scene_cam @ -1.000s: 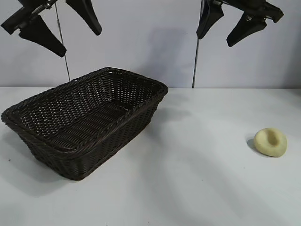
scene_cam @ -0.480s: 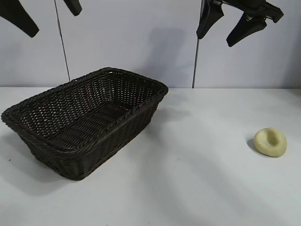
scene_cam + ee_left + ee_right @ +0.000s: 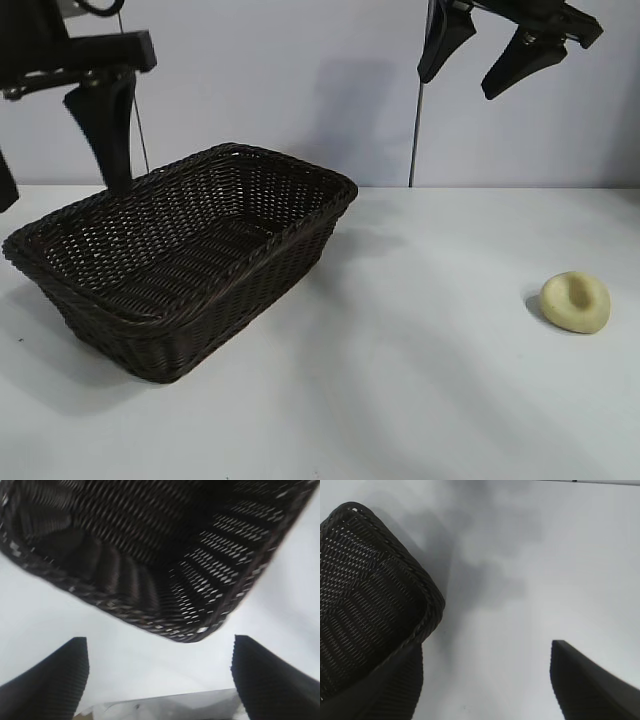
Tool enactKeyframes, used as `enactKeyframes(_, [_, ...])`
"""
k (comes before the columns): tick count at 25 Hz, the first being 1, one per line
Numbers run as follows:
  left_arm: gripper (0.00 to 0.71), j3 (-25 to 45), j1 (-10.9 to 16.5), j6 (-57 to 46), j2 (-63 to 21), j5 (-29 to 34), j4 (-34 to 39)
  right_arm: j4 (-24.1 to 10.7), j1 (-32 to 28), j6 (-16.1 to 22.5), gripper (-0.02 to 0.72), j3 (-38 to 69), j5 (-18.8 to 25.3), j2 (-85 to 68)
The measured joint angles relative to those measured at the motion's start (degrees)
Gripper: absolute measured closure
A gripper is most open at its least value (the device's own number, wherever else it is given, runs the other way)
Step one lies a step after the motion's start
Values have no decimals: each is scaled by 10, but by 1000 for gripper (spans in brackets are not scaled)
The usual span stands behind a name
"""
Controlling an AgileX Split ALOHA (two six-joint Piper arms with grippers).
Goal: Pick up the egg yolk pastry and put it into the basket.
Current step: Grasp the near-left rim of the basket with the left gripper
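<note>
Exterior view: egg yolk pastry (image 3: 575, 302) on white table (image 3: 420, 380), far right, well apart from basket (image 3: 180, 255); dimpled top up, dimple elongated and slightly slanted. Basket's long axis diagonal, from front left corner to back right corner; nothing visible inside. Left gripper (image 3: 55, 140) above basket's back left rim, pointing down, jaws spread, holding nothing; one finger cut off by frame edge. Right gripper (image 3: 480, 60) high at top, jaws apart, empty, upper part cropped.

Left wrist view: blurred; basket corner (image 3: 190, 625) beyond fingertips (image 3: 55, 680). Right wrist view: basket corner (image 3: 380, 600) only; pastry out of frame.
</note>
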Motion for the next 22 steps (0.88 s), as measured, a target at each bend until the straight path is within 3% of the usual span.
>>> enactKeyframes(9, [139,9,3,-111,0,-38,29,0,0,0,185,0,12,0])
enactKeyframes(16, [139,9,46,-125,0,-32,-24,0,0,0,185,0,15,0])
enactKeyframes(22, [139,9,48,-195,0,-67,-38,0,0,0,185,0,18,0])
